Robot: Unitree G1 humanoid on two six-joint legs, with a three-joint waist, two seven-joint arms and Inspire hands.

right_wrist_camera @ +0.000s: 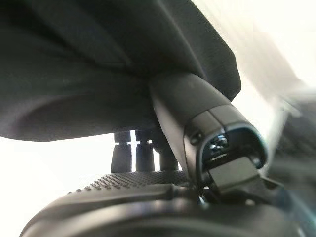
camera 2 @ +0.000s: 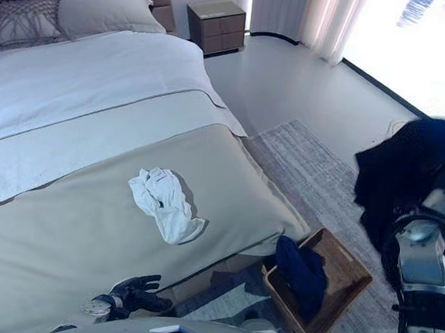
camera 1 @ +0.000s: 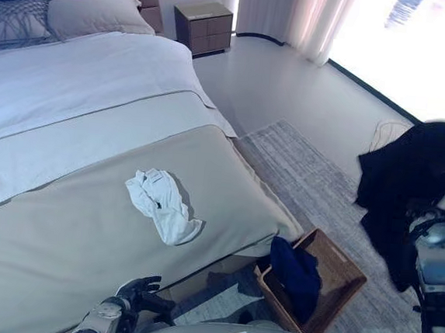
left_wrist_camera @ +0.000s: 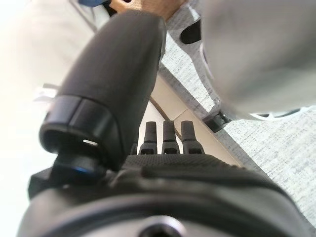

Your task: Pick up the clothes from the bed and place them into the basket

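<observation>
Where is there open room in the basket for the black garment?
The basket has its nearer half crowded by a dark blue garment draped over the rim. The far half, by the rug, is bare. The right hand holds the black garment well above it.

Right hand (right_wrist_camera: 197, 123) raised, fingers curled; left hand (camera 1: 140, 293) low, relaxed

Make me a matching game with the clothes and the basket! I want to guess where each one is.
Things:
1. white cloth
2. black garment
3. blue garment
4. basket

Places:
A. on the rug beside the bed
B. draped over the right hand
C. lying on the bed
D. hanging over the basket's rim

Pairs: 1-C, 2-B, 3-D, 4-A
</observation>
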